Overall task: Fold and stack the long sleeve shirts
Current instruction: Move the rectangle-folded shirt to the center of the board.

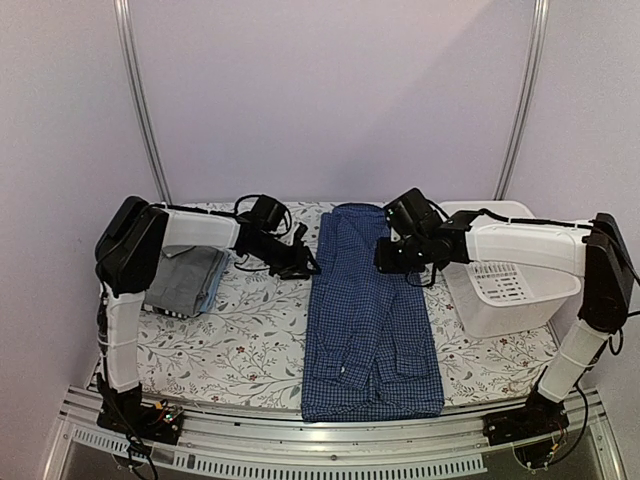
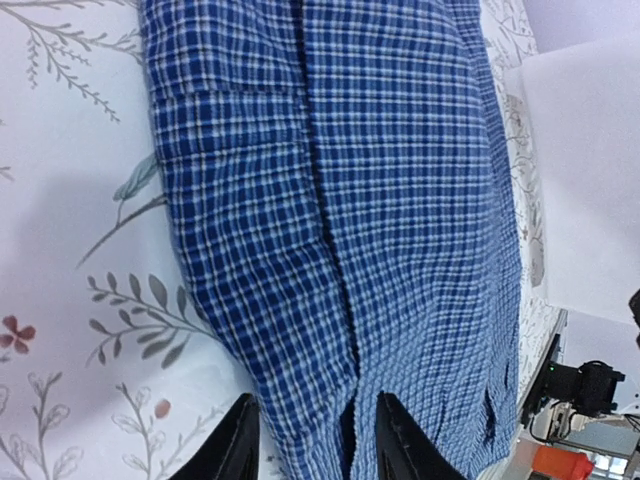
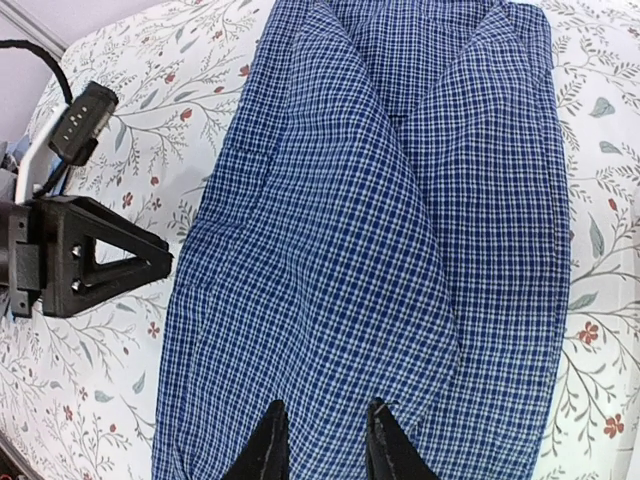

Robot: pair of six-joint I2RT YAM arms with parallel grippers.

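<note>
Top view, shirt: the blue checked shirt (image 1: 370, 320) is lying flat down the middle of the counter (image 1: 250, 345), sleeves folded in along its body, hem reaching the near edge.
Top view, pile: the folded shirts (image 1: 185, 280) are sitting at the left, grey on top with light blue peeking out at the edge, well apart from the checked one.
Top view, basket: a white basket (image 1: 515, 285) is standing on the right, just beside the shirt.
Top view, arms: the left end effector (image 1: 300, 262) is reaching in at the shirt's far left edge, and the right end effector (image 1: 385, 255) is hanging over its far right part.
Left wrist, end effector: the fingers (image 2: 235, 445) are standing well parted over the checked cloth, gripping nothing. Whether they are touching it, I cannot tell.
Right wrist, end effector: the fingers (image 3: 268, 445) are parted more narrowly, with the shirt showing in the gap and nothing pinched. The left end effector is pointing in at the shirt's edge.
</note>
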